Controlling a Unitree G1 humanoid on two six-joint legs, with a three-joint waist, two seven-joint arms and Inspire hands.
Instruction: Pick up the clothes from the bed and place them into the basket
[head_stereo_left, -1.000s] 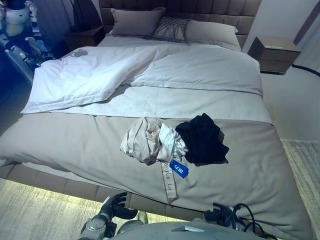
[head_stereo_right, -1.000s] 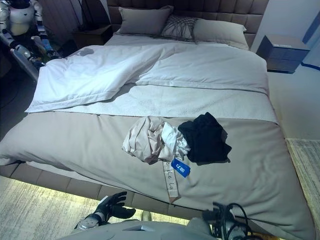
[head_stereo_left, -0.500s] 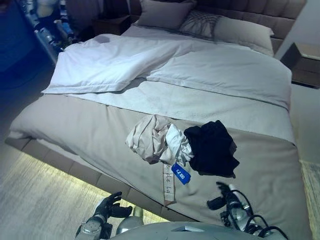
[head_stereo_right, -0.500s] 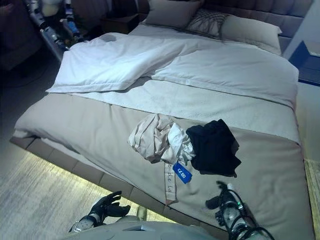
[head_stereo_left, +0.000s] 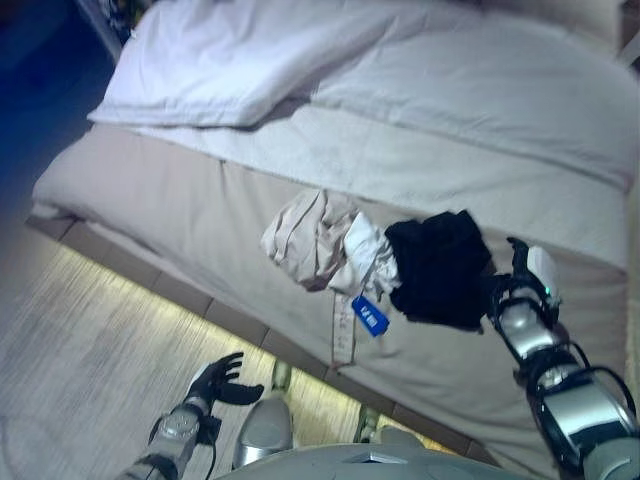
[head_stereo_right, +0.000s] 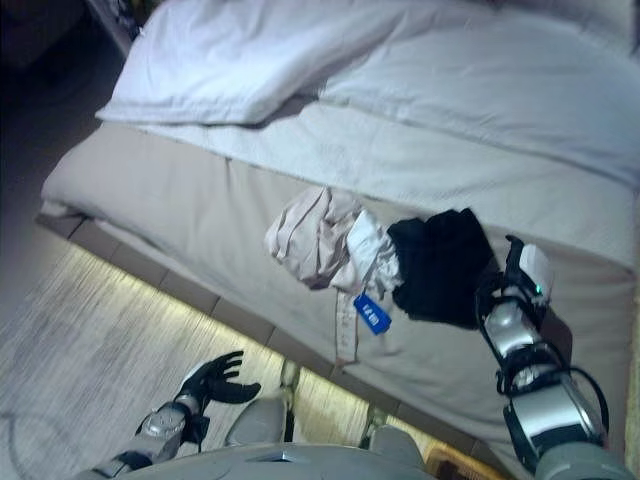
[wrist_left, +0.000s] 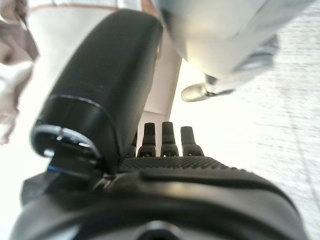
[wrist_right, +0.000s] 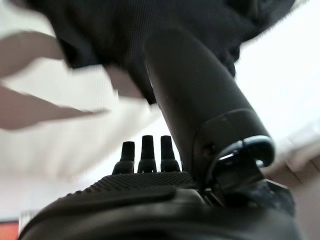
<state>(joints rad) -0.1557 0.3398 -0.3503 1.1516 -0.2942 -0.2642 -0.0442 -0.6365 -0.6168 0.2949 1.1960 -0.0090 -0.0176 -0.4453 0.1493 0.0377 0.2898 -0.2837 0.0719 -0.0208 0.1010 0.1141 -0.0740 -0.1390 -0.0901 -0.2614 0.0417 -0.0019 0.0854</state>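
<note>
- Landmark: the bed (head_stereo_left: 180, 215), covered in a taupe spread, with a white duvet (head_stereo_left: 300, 60) folded back across its far half.
- Clothes lay in one cluster on the spread, near the bed's foot edge: a crumpled beige-and-white garment (head_stereo_left: 322, 240) and, touching it on the robot's right, a black garment (head_stereo_left: 438, 268).
- A blue tag (head_stereo_left: 369, 314) lay on the spread just at the near side of the beige garment, beside a pale strip (head_stereo_left: 343, 330) that ran toward the foot edge.
- Right hand (head_stereo_left: 528, 275) was over the bed, just beside the black garment on its right; fingers straight and relaxed, grasping nothing. In the right wrist view the black cloth showed past its fingertips (wrist_right: 143, 150).
- Left hand (head_stereo_right: 213, 379) hung off the bed, over the wood-look floor (head_stereo_left: 90, 350) below the foot edge, fingers spread and empty.
- Only the brown basket's edge visible, at the bottom right of the right eye view.
</note>
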